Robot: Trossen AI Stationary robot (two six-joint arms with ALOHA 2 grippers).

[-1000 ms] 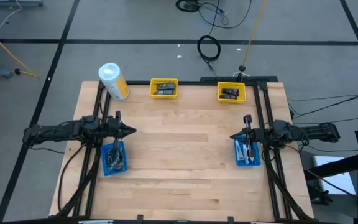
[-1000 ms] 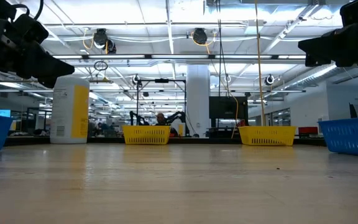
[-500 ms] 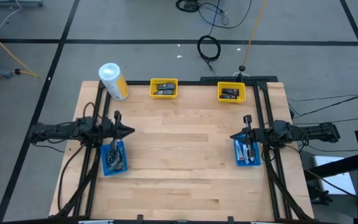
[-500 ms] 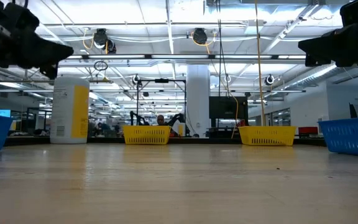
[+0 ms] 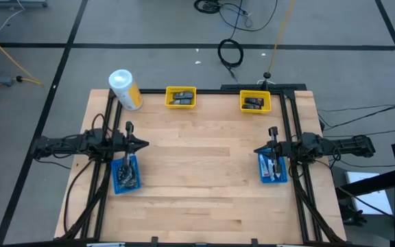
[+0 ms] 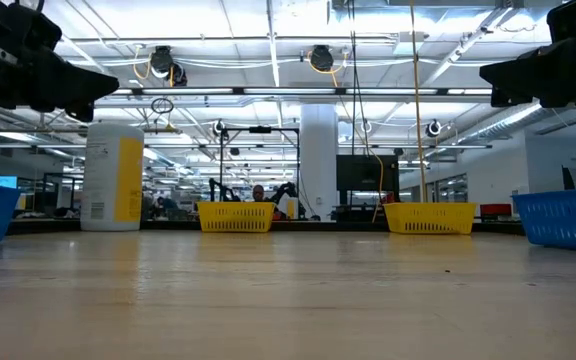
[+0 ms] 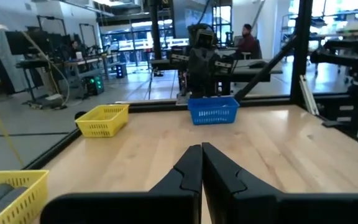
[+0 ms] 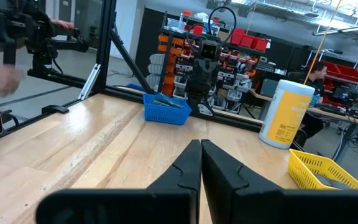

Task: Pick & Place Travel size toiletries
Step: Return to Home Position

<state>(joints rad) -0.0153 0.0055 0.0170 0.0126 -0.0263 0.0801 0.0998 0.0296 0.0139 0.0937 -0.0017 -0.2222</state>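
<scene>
The toiletries lie in trays: dark little items in the left blue tray (image 5: 126, 174), white tubes in the right blue tray (image 5: 272, 168), and dark packets in the two yellow trays (image 5: 180, 97) (image 5: 255, 101) at the far edge. My left gripper (image 5: 145, 145) (image 7: 201, 149) hangs level above the table just beyond its blue tray, fingers shut and holding nothing. My right gripper (image 5: 256, 151) (image 8: 201, 144) hovers the same way beside the right blue tray, shut and holding nothing. The two point at each other across the table.
A big white-and-yellow canister (image 5: 125, 89) stands at the far left corner. Black frame rails run along the left and right table edges. Bare wood (image 5: 197, 165) spreads between the two arms. A person (image 8: 319, 71) sits in the room beyond the table.
My left gripper has tipped up from slanting slightly downward to level, rising a little and drawing back slightly toward the table's left edge. It has stayed shut.
</scene>
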